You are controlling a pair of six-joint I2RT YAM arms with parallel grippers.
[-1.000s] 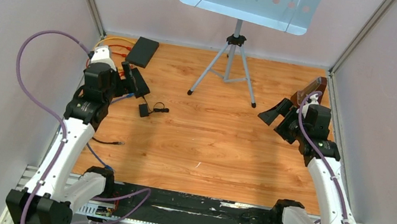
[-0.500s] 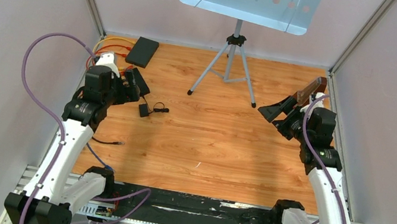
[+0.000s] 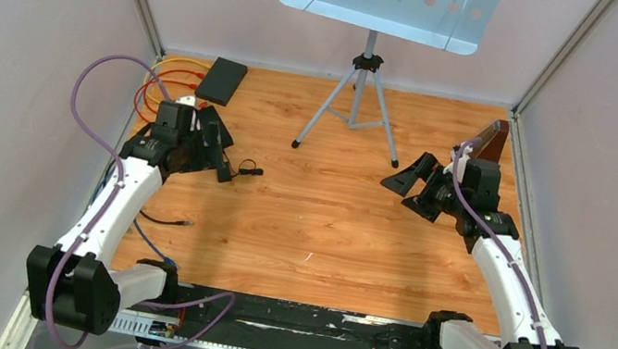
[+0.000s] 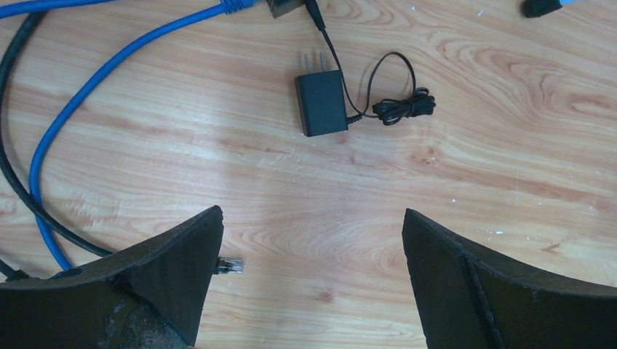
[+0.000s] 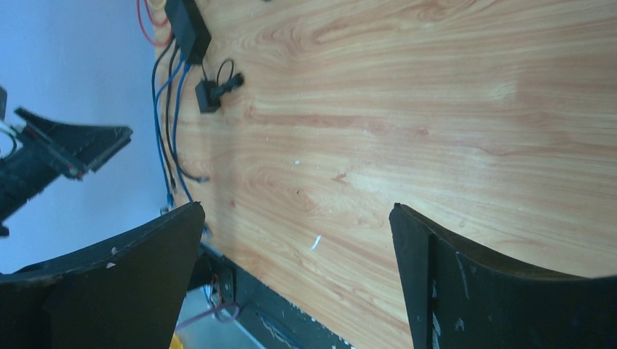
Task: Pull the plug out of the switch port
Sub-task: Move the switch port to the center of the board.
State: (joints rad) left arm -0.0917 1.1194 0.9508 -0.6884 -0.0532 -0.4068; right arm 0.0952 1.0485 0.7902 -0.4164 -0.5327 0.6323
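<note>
The small black switch (image 5: 185,25) lies at the table's left, with blue and black cables at its near end. In the left wrist view only its edge (image 4: 282,7) shows at the top, with a blue plug (image 4: 234,6) in a port. My left gripper (image 4: 311,212) is open and empty, held above the wood short of the switch. In the top view it (image 3: 215,143) covers most of the switch. My right gripper (image 3: 401,189) is open and empty at the right side, well away from the switch; its wrist view (image 5: 296,206) shows bare wood between the fingers.
A black power adapter (image 4: 320,102) with a coiled cord lies just short of the switch. A loose clear plug (image 4: 231,265) lies by my left finger. A larger black box (image 3: 222,79), red and orange cables (image 3: 151,84), a tripod stand (image 3: 357,98) and a brown object (image 3: 491,140) are at the back.
The left gripper has swung right and toward the table's middle, over the switch and adapter. The right gripper has moved left, away from the right wall. Both stay open.
</note>
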